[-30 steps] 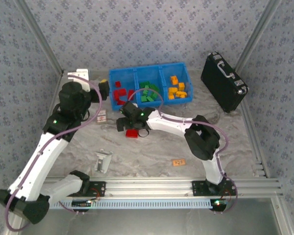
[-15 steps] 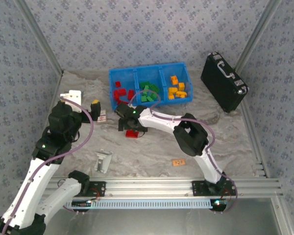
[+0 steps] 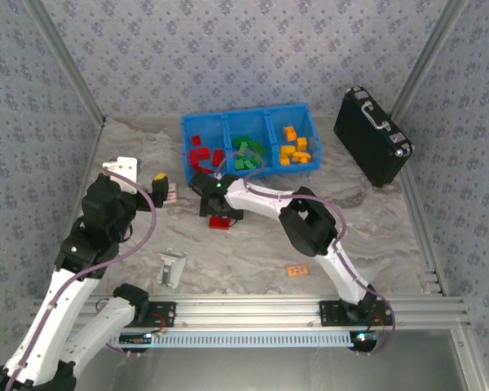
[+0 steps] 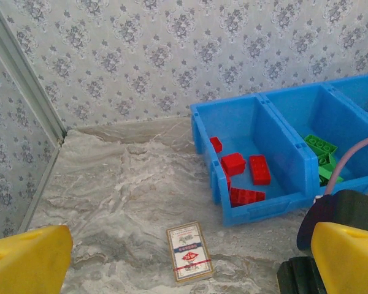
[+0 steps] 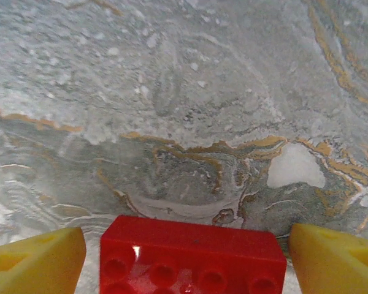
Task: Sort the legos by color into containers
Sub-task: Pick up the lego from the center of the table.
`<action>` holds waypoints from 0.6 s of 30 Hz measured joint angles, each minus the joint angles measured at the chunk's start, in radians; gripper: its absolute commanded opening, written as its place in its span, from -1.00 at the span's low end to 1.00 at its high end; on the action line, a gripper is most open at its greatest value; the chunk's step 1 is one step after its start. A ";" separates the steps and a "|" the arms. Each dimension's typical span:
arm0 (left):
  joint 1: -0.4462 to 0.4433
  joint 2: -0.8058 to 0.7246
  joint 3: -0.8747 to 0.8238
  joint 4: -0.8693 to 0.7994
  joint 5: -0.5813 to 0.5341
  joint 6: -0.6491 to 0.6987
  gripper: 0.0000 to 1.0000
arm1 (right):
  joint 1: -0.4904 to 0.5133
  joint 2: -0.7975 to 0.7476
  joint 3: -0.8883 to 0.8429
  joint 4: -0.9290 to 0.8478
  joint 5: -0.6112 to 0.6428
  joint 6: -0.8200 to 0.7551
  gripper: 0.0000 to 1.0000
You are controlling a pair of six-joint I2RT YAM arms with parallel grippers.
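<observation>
A loose red lego [image 3: 219,221] lies on the marble table in front of the blue tray [image 3: 185,134]. My right gripper [image 3: 214,205] hangs directly over it. In the right wrist view the red lego [image 5: 193,254] sits between the two yellow fingers [image 5: 34,263] of my right gripper [image 5: 187,260], with thin gaps on both sides. The tray's containers hold red legos [image 3: 200,153], green legos [image 3: 246,155] and orange-yellow legos [image 3: 293,145]. My left gripper [image 3: 158,181] is open and empty, left of the tray. Its view shows the red legos [image 4: 242,168] in the nearest compartment.
A small printed card pack [image 4: 189,251] lies on the table below my left gripper [image 4: 187,269]. A black hard case [image 3: 373,136] leans at the right wall. A grey-white metal bracket [image 3: 172,267] and a pale-orange tag [image 3: 297,270] lie near the front edge.
My left arm has drawn back from the tray toward the left and the near side. My right gripper's fingers have narrowed around the red lego on the table.
</observation>
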 measured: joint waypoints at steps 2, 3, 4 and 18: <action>0.000 0.000 0.000 0.000 0.000 0.000 1.00 | -0.002 0.001 0.002 -0.003 0.001 -0.001 0.59; 0.000 0.000 0.000 0.000 0.000 0.000 1.00 | -0.003 0.001 0.002 -0.005 0.001 0.000 0.54; 0.000 -0.001 0.000 0.000 0.000 0.000 1.00 | -0.004 0.001 0.002 -0.010 0.001 -0.001 0.48; 0.004 -0.006 0.000 -0.018 -0.001 -0.001 1.00 | -0.008 -0.032 -0.052 0.035 -0.002 -0.030 -0.20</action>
